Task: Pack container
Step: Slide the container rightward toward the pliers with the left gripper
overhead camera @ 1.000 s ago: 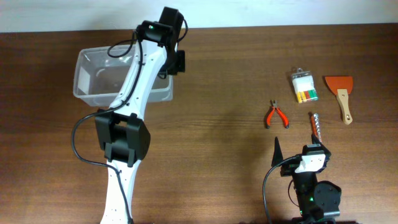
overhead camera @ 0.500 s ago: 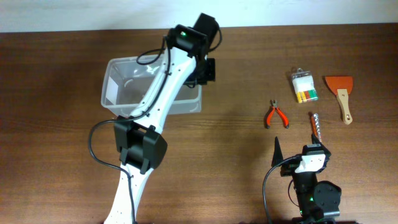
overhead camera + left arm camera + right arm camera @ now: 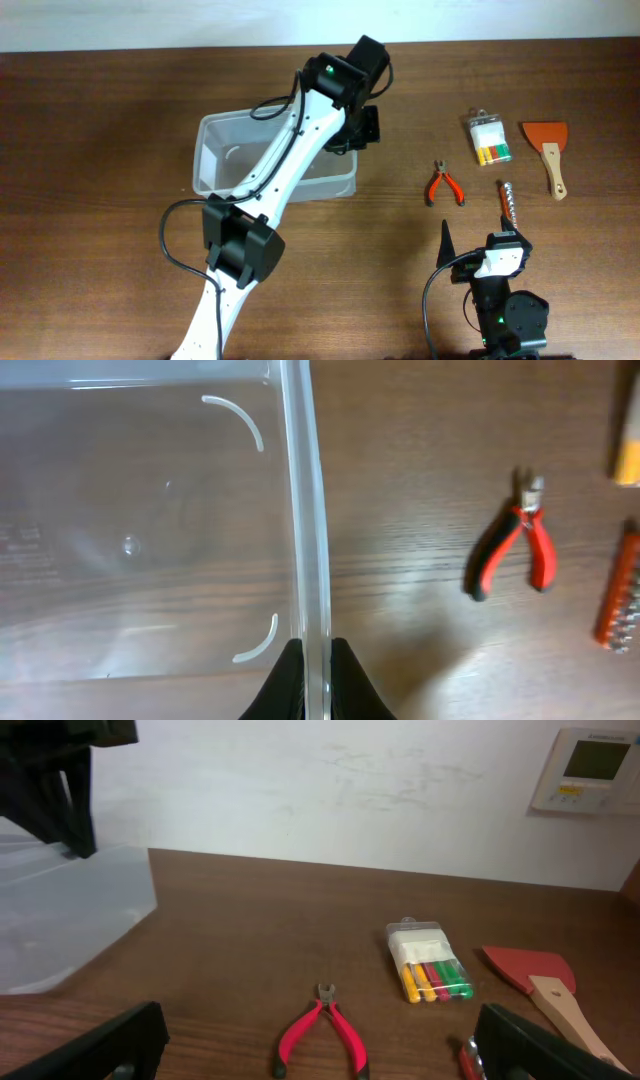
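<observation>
The clear plastic container [image 3: 225,150] lies on the wooden table, left of centre; it also shows in the left wrist view [image 3: 130,540] and at the left of the right wrist view [image 3: 60,910]. My left gripper [image 3: 352,135] is shut on the container's right rim [image 3: 312,560], one finger on each side of the wall [image 3: 316,660]. The container is empty. My right gripper [image 3: 320,1040] is open and empty, near the table's front edge [image 3: 475,250], with red pliers [image 3: 322,1030] between and beyond its fingers.
Right of the container lie red-handled pliers [image 3: 443,184], a clear pack of coloured bits [image 3: 489,138], a red scraper with a wooden handle [image 3: 547,152] and a drill bit [image 3: 507,202]. A wall with a thermostat [image 3: 590,768] stands behind the table.
My left gripper has dragged the container to the right across the table, toward the tools. The right arm has not moved.
</observation>
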Robot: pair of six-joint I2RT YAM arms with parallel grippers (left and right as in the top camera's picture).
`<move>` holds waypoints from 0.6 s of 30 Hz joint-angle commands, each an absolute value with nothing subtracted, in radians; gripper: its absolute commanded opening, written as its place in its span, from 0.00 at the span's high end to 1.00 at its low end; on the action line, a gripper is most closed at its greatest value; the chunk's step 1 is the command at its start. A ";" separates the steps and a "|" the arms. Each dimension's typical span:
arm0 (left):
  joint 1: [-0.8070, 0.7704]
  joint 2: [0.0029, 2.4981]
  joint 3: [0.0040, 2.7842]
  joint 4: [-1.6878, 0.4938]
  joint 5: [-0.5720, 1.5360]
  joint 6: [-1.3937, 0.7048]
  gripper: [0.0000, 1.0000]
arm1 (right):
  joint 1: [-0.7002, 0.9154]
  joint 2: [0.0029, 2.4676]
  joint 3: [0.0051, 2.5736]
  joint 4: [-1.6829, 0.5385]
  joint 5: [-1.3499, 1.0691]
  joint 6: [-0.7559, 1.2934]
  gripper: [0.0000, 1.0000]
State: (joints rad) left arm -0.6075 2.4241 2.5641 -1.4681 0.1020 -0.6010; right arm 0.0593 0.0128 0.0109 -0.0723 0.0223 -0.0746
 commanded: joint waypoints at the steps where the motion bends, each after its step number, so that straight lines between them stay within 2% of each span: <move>1: -0.635 2.427 2.591 -1.434 0.131 -0.618 0.98 | 0.051 0.006 0.006 -0.079 0.035 -0.070 0.01; 18: -0.713 2.427 2.591 -1.385 -0.023 -0.617 0.98 | 0.051 0.006 0.006 -0.079 0.035 -0.070 0.01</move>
State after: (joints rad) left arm -0.7021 2.4241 2.5641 -1.3945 0.0212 -0.6113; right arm 0.0593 0.0128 0.0109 -0.0723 0.0223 -0.0746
